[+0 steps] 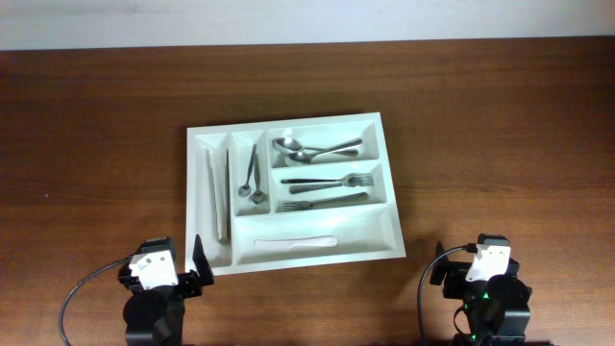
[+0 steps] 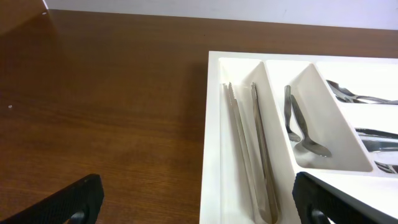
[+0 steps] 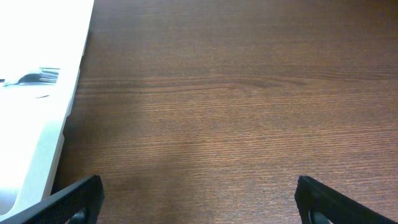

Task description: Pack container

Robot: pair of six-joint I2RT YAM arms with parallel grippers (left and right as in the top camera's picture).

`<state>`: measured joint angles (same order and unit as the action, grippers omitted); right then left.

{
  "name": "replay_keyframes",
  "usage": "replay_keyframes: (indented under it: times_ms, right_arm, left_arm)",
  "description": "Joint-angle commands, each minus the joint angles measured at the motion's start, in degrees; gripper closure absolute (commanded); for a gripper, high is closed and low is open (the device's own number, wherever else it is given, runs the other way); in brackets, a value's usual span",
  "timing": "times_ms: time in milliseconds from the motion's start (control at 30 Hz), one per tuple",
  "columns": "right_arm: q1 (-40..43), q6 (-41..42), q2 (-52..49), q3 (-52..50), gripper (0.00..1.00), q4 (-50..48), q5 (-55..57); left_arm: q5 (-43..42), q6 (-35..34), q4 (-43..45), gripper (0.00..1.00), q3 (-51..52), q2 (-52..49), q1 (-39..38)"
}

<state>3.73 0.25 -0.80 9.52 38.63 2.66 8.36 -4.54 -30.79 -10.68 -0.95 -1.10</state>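
The container point(image 1: 192, 192) is a white cutlery tray in the middle of the table. Metal tongs point(image 1: 217, 197) lie in its left slot and small spoons point(image 1: 252, 178) in the slot beside it. Spoons point(image 1: 317, 150) and forks point(image 1: 327, 190) fill the two short compartments, and a white knife point(image 1: 293, 241) lies in the long one. My left gripper point(image 1: 159, 265) stands open at the tray's near left corner, its right finger over the rim. In the left wrist view the gripper point(image 2: 199, 205) is empty above the container's rim point(image 2: 212, 124) and the tongs point(image 2: 249, 149). My right gripper point(image 1: 482, 261) is open and empty over bare wood.
In the right wrist view the gripper point(image 3: 199, 202) hangs over brown tabletop, with the container's right edge point(image 3: 56, 112) and fork tines point(image 3: 43, 76) at the left. A pale wall runs along the table's far edge point(image 1: 307, 38).
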Motion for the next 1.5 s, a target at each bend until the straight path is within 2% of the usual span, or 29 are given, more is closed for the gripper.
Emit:
replay_keyframes:
  times_ms: [0,600,700,900,1033,1467]
  right_arm:
    - [0.4,0.7,0.6,-0.5,0.01,-0.1,-0.1]
    - [0.4,0.7,0.6,-0.5,0.01,-0.1,-0.1]
    - [0.4,0.7,0.6,-0.5,0.01,-0.1,-0.1]
    - [0.4,0.7,0.6,-0.5,0.01,-0.1,-0.1]
    - [0.4,0.7,0.6,-0.5,0.01,-0.1,-0.1]
    - [0.4,0.7,0.6,-0.5,0.02,-0.1,-0.1]
  left_arm:
    - [-0.6,-0.2,-0.1,0.01,0.5,0.7,-0.2]
    - [-0.6,-0.2,0.1,0.01,0.5,0.7,-0.2]
    - [-1.2,-0.2,3.6,0.01,0.5,0.7,-0.2]
    - [-3.0,-0.1,20.2,0.01,0.5,0.7,-0.2]
    - [-3.0,-0.2,17.7,0.01,1.5,0.0,-0.2]
    - [-3.0,-0.1,22.2,0.01,8.1,-1.0,-0.2]
